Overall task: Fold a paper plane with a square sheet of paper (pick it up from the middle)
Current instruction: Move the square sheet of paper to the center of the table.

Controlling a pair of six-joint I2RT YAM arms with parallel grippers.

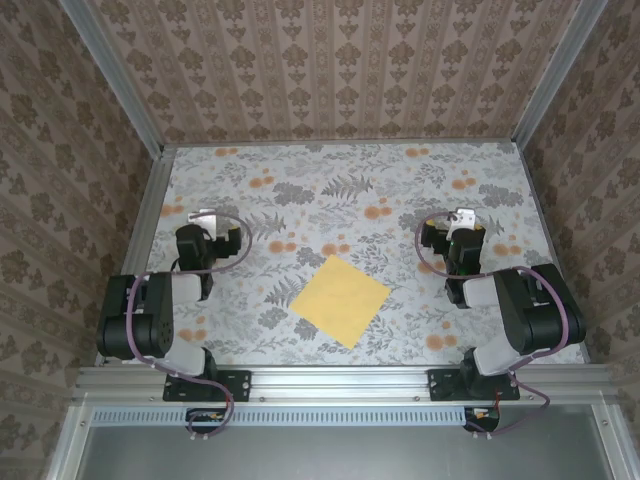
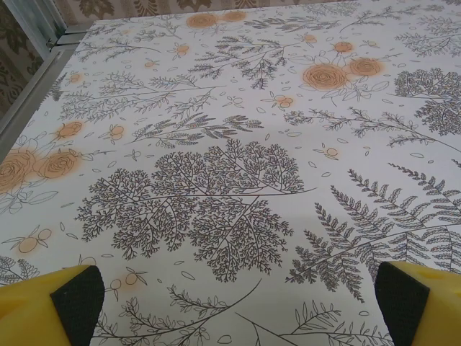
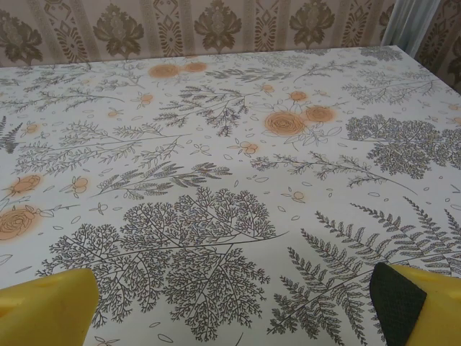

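The square sheet of paper (image 1: 340, 300) is plain yellow-orange. It lies flat and unfolded on the floral cloth, turned like a diamond, near the front edge between the two arms. My left gripper (image 1: 205, 222) hovers to the sheet's left and a little farther back. Its yellow fingers (image 2: 72, 303) with black pads stand wide apart, so the left gripper (image 2: 238, 306) is open over bare cloth. My right gripper (image 1: 462, 222) sits to the sheet's right. The right gripper (image 3: 230, 306) is also open, with nothing between its fingers (image 3: 407, 303). There is no paper plane in view.
A grey floral cloth (image 1: 330, 185) with orange flower prints covers the table. Patterned walls (image 1: 340, 60) close the back and both sides. Aluminium rails (image 1: 340, 380) run along the front edge, and a side rail (image 2: 29, 79) lies left of the left gripper.
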